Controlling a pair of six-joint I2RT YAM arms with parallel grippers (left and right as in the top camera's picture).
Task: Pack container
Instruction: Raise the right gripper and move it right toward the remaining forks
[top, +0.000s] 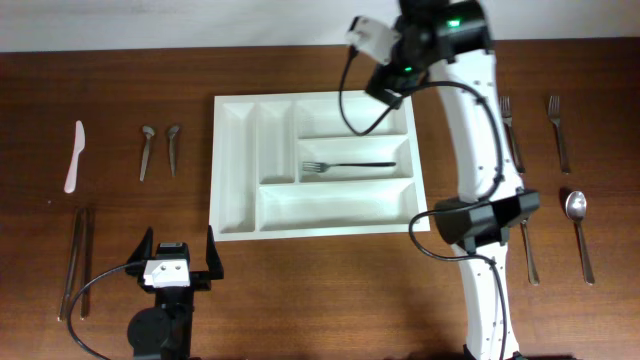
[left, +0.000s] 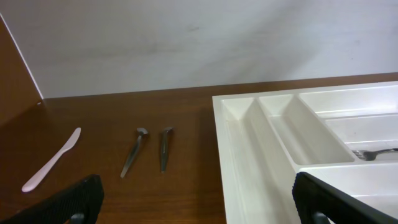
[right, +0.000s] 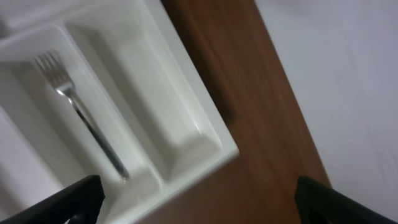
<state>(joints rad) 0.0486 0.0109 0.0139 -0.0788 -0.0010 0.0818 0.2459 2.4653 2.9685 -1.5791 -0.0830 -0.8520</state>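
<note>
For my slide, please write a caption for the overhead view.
One fork lies in the middle long compartment of the container; left gripper and right gripper are open; other cutlery lies outside.

The container (top: 335, 203) is a large white rectangular plastic tray lying flat and open-side up on the brown wooden table (top: 300, 300), around the middle and a little toward the far side, its long edges running left to right. Two narrow upright compartments stand at its left end, and three long horizontal ones fill the rest, stacked from far to near. A single metal fork (top: 350, 164) lies in the middle long compartment, tines to the left and handle to the right; the other four compartments are bare.
</note>
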